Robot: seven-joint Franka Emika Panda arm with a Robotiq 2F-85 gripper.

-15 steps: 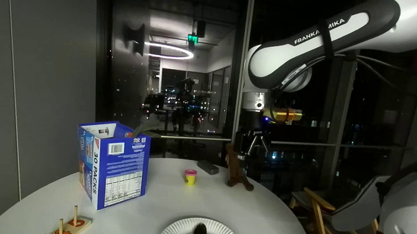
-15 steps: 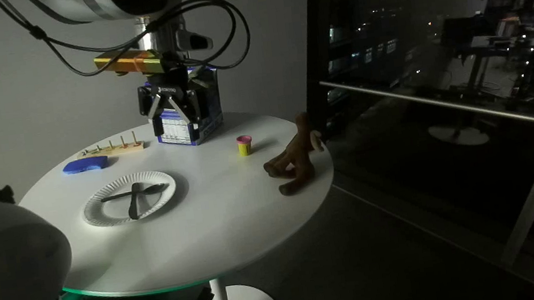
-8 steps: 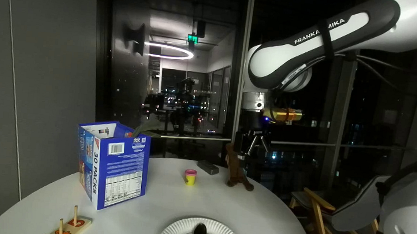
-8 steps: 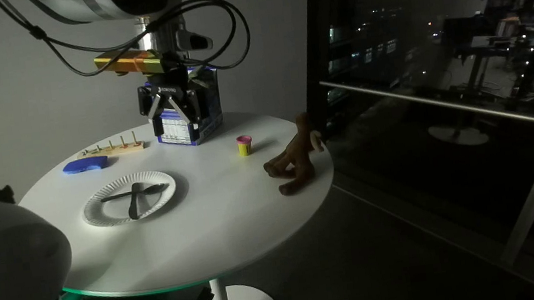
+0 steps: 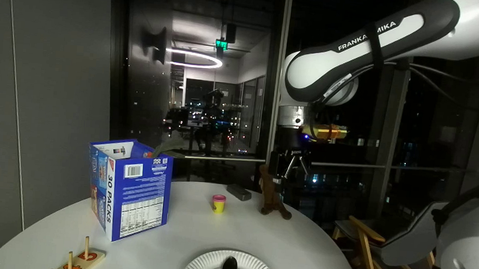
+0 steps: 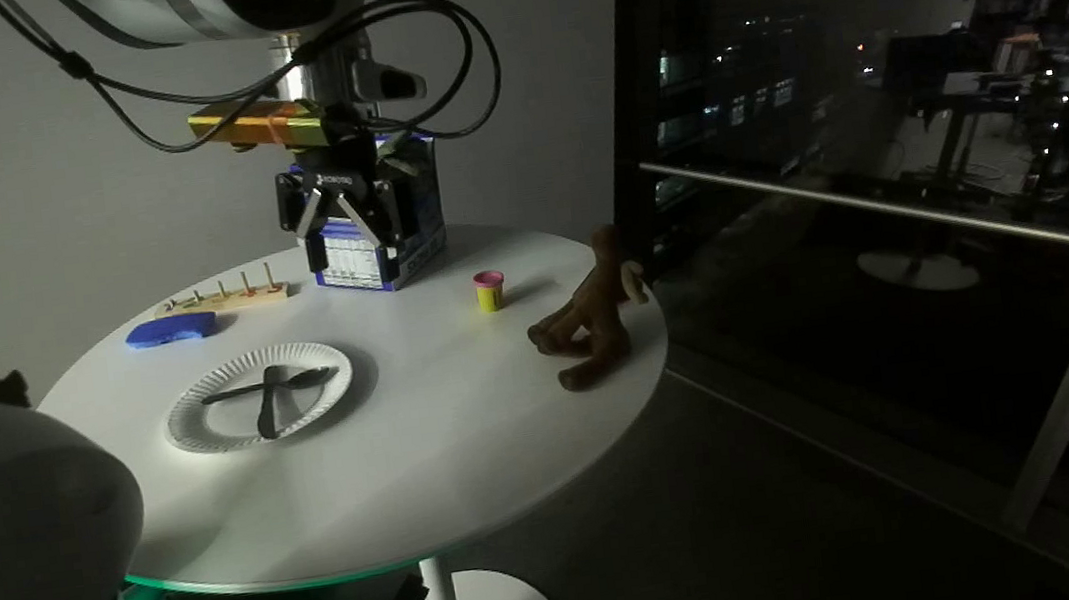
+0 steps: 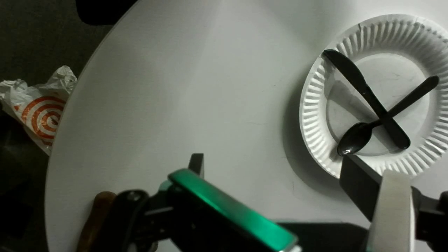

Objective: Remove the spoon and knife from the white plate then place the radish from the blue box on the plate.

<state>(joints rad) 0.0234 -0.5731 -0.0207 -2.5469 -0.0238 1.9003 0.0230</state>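
Hanging above a round white table point(image 6: 449, 430), the gripper point(image 6: 353, 260) points its fingers point(image 6: 316, 252) downward, the jaws spread well apart. The white plate point(image 7: 312, 112), fluted around the rim, carries a black knife point(image 7: 366, 93) and a black spoon point(image 7: 356, 137), laid crosswise; in the wrist view the bowl of the spoon extends onto the fluting, and one finger overlaps the plate's edge from this angle. The blue box point(image 5: 144, 193) stands upright on the table, its top open. At that opening, in an exterior view, the radish point(image 5: 165, 147) shows as a small reddish patch and leaves that project past the rim; the rest is hidden inside. A yellow tub point(image 5: 218, 206) with a pink lid stands between the box and a brown stuffed toy point(image 6: 591, 324) near the table's edge. Beyond the tub lies a dark grey block point(image 5: 239, 192). A wooden peg board point(image 6: 223, 301) lies near the box, with a blue object point(image 6: 172, 329) just beside it. Past the table's edge, the wrist view includes a crumpled white bag point(image 7: 43, 112) printed with red rings.
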